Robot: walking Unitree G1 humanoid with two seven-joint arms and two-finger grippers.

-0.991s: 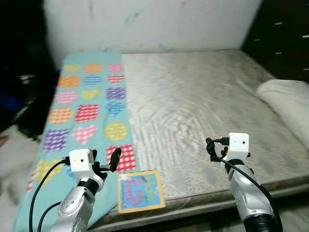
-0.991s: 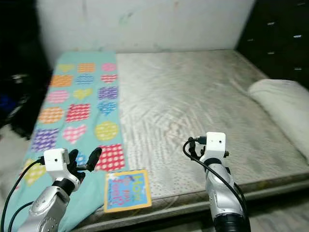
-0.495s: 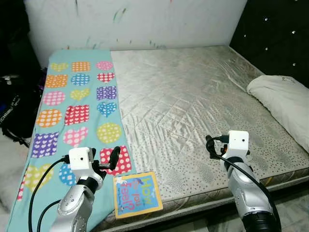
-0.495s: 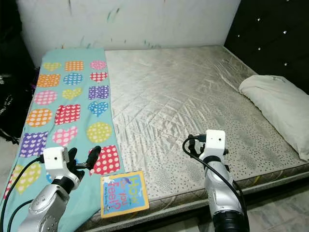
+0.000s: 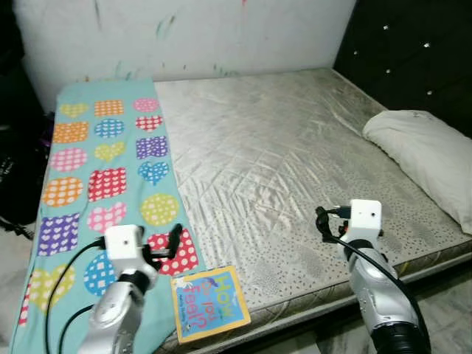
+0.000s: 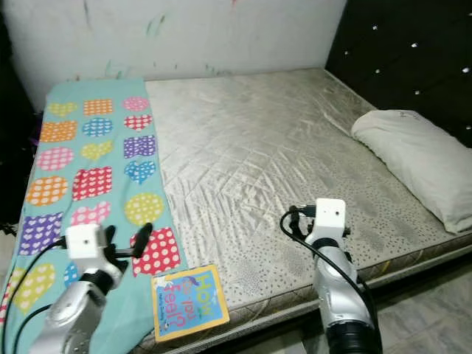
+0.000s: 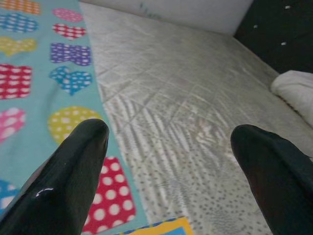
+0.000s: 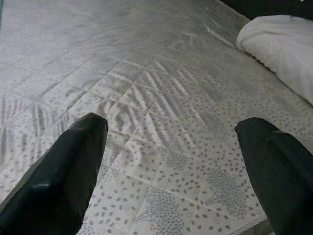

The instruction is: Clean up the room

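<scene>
A children's book [image 5: 209, 302] with a blue and yellow cover lies flat at the front edge of the bed, half on the teal blanket [image 5: 96, 162] patterned with hearts and dotted shapes. My left gripper [image 5: 166, 247] hovers open well above the blanket, behind and left of the book; its corner [image 7: 161, 227] peeks in between the spread fingers [image 7: 73, 171]. My right gripper [image 5: 324, 225] hangs open over the bare grey quilted mattress [image 5: 280, 147], with nothing between its fingers [image 8: 63, 171]. A white pillow [image 5: 420, 155] rests on the bed's right side.
The bed's front edge runs below both arms, with floor beyond it at the lower right. A dark studded headboard [image 5: 413, 59] stands at the right, a white marked wall [image 5: 184, 37] at the back, and a dark bag [image 5: 15, 169] left of the bed.
The whole view has swung, so the bed sits further left and the pillow shows more fully: the camera moved. Both grippers keep the same open pose.
</scene>
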